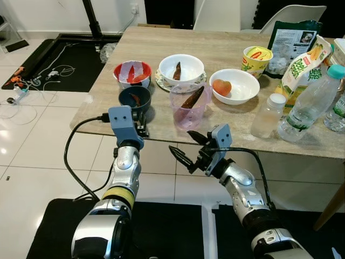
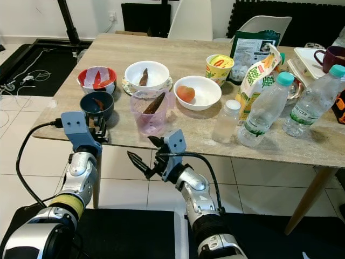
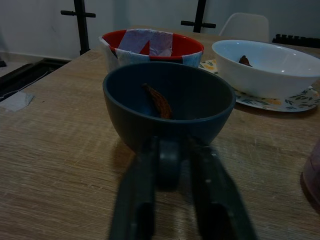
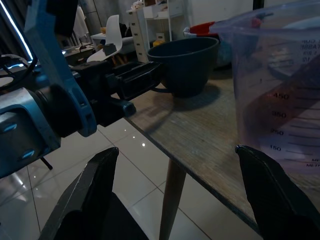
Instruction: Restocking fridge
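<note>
Right wrist view: right tool (image 4: 180, 195) spread wide at the tabletop (image 1: 226, 132) edge, before a clear measuring jug (image 4: 280, 85) with readable marks 450, 350, 250, 150. Left tool (image 3: 172, 192) clamps the dark blue cup (image 3: 167, 107) by its handle. Beyond stand bowls, bottles (image 2: 264, 110) and a green snack packet (image 2: 259, 67). Wood-grain surface; white tile floor (image 1: 32, 140).

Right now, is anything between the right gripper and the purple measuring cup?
Nothing visible. The right gripper hangs open just off the table's near edge, with the purple measuring cup directly ahead; the dark blue cup sits off to its left.
</note>
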